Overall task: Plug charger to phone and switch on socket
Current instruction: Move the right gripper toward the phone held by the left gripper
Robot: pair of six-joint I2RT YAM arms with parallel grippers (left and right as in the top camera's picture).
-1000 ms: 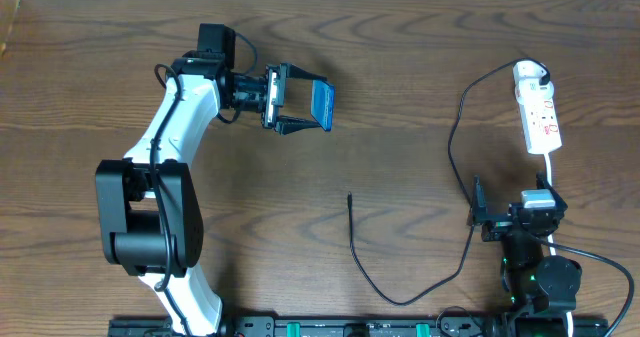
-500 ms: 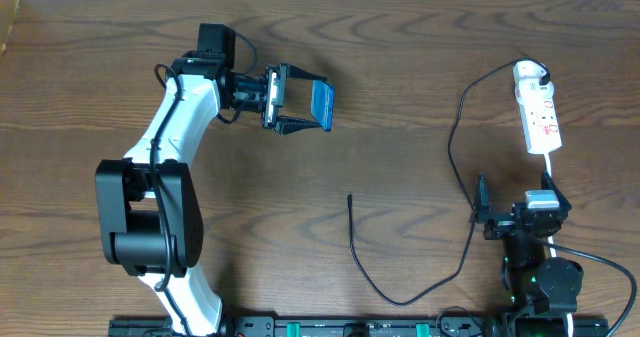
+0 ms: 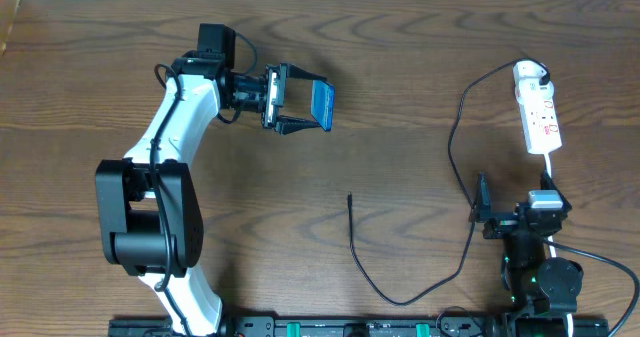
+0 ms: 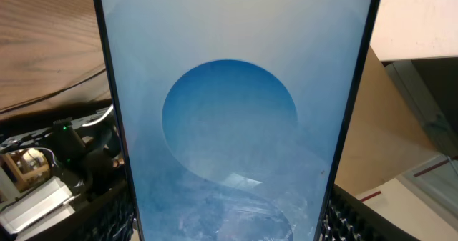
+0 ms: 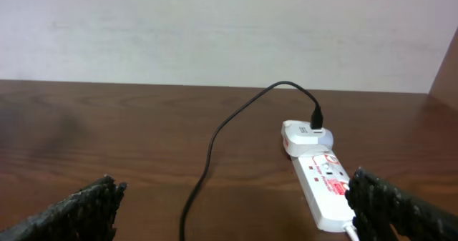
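Note:
My left gripper is shut on the phone and holds it above the table at the upper middle. In the left wrist view the phone's blue screen with a darker circle fills the frame between my fingers. The charger cable runs from the white plug in the socket at the far right, loops down, and ends in a small straight plug lying free at the table's middle. My right gripper is open and empty, above the table at the right, just short of the socket; the cable lies between its fingers.
The robots' bases and thicker black cables sit along the table's front edge. A pale wall stands behind the table's far edge.
The right gripper has barely moved. The left arm and the phone have not moved.

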